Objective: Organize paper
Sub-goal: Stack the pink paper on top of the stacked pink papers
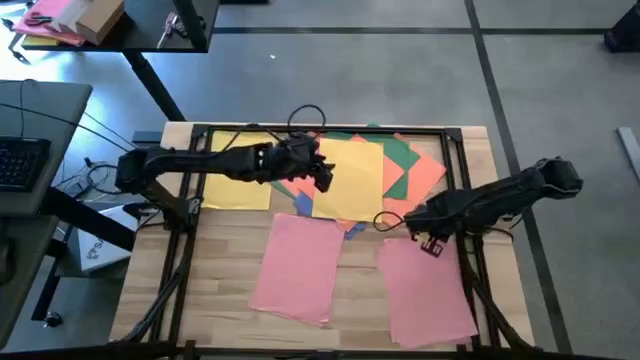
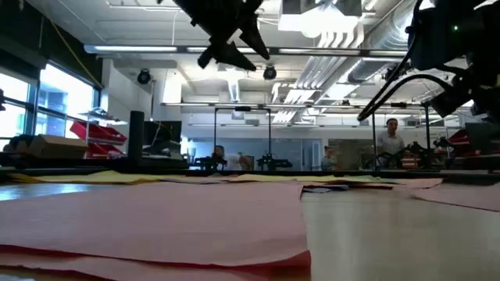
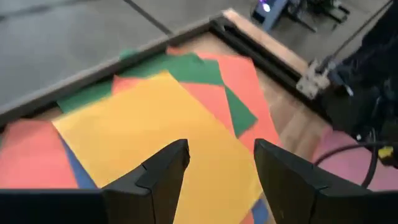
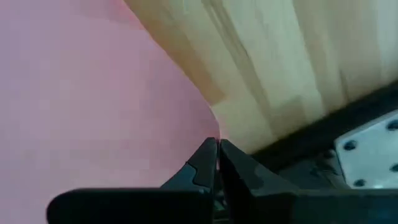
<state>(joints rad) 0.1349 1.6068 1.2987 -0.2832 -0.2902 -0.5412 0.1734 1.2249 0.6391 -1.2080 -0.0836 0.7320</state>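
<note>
1. High view — left tool (image 1: pixel 325 172), fingers parted, hovers over the yellow sheet (image 1: pixel 350 175) atop the mixed paper pile.
2. Right tool (image 4: pixel 217 148), pinched closed, sits at a pink sheet's (image 1: pixel 428 290) corner — whether it grips is unclear.
3. Next, likely: grasp yellow, sort it.

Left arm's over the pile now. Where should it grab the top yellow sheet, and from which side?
Probably the yellow sheet's near corner, where it overhangs the orange and blue sheets toward the pink sheet. It lies flat, so bring the open left gripper down from above and pinch that free edge.
</note>
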